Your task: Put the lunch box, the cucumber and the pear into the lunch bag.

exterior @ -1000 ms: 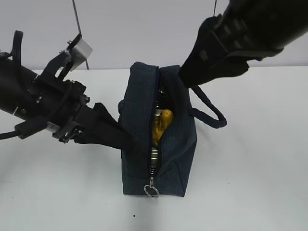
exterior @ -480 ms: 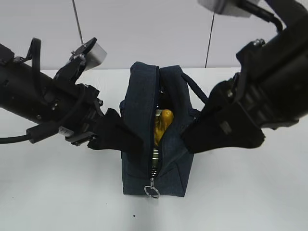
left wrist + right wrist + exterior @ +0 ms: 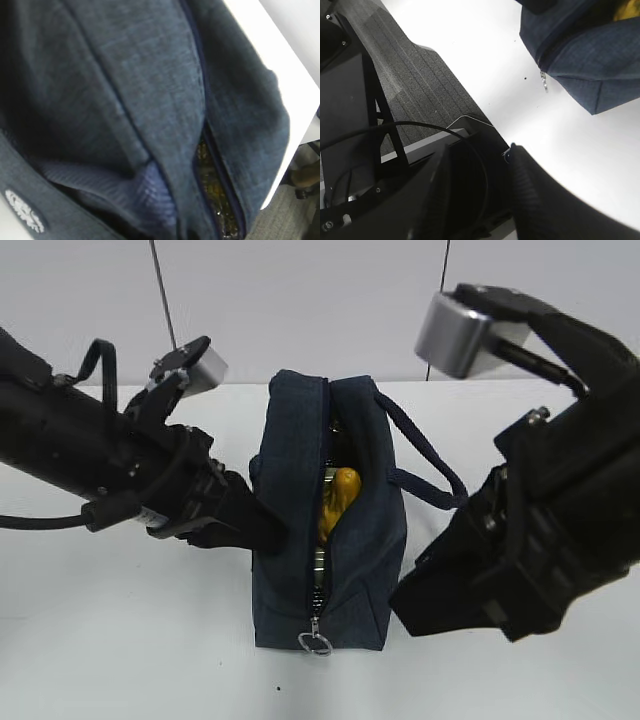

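The navy lunch bag (image 3: 300, 490) stands upright mid-table, its top zipper partly open. The yellow-orange pear (image 3: 335, 500) shows inside the gap, with something shiny and clear (image 3: 320, 562) below it. The lunch box cannot be made out for sure and the cucumber is hidden. My left gripper (image 3: 262, 530) presses against the bag's left side; the left wrist view is filled with bag fabric (image 3: 150, 90) and a ribbed handle strap (image 3: 155, 197) at the jaws. My right gripper (image 3: 440, 602) hangs open and empty beside the bag's right front corner. It also shows in the right wrist view (image 3: 485, 200).
The zipper's metal ring pull (image 3: 314, 642) hangs at the bag's front end. The right handle (image 3: 425, 465) loops outward. The right wrist view shows the white table's edge (image 3: 485, 107), grey carpet (image 3: 410, 75) and a black frame with cables below.
My right arm has swung down from above the bag's far right to low beside its right front. My left arm has stayed at the bag's left side.
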`<state>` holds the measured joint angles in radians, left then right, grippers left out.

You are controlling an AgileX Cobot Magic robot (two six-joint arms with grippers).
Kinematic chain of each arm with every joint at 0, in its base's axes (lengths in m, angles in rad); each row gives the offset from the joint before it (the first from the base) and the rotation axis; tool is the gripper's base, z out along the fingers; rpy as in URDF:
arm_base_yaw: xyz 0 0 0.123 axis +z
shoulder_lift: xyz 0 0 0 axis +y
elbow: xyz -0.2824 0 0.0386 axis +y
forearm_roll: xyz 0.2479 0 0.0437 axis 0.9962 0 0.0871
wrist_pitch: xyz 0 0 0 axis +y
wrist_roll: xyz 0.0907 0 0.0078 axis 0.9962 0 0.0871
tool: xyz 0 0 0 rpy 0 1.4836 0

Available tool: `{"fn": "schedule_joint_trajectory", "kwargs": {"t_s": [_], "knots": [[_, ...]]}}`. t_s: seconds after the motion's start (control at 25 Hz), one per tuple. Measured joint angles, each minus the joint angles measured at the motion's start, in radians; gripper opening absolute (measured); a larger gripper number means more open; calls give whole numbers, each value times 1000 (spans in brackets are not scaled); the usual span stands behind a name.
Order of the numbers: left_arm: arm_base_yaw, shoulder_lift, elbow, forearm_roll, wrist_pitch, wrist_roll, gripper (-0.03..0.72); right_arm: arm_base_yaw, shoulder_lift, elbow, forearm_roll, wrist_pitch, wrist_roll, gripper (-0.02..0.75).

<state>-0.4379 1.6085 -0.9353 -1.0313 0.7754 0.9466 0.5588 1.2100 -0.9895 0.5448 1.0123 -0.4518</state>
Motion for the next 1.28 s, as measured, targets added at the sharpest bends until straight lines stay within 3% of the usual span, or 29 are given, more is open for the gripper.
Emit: {"fn": "schedule_joint_trajectory", "kwargs": {"t_s": [0.12, 0.2, 0.32, 0.56, 0.96, 1.28], "knots": [[0, 14, -1, -9, 1, -3, 16, 0, 0, 33, 35, -17, -49, 312], [0, 15, -1, -12, 3, -3, -7, 0, 0, 63, 63, -37, -95, 312], [0, 15, -1, -14, 14, -3, -13, 0, 0, 119, 132, -96, -171, 312], [0, 15, -1, -14, 45, -3, -13, 0, -2, 289, 421, -242, -405, 277], [0, 15, -1, -12, 52, -3, -15, 0, -4, 555, 1083, -367, -911, 230], [0, 15, -1, -12, 41, -3, -15, 0, 16, 578, 1213, -516, -1223, 230]]}}
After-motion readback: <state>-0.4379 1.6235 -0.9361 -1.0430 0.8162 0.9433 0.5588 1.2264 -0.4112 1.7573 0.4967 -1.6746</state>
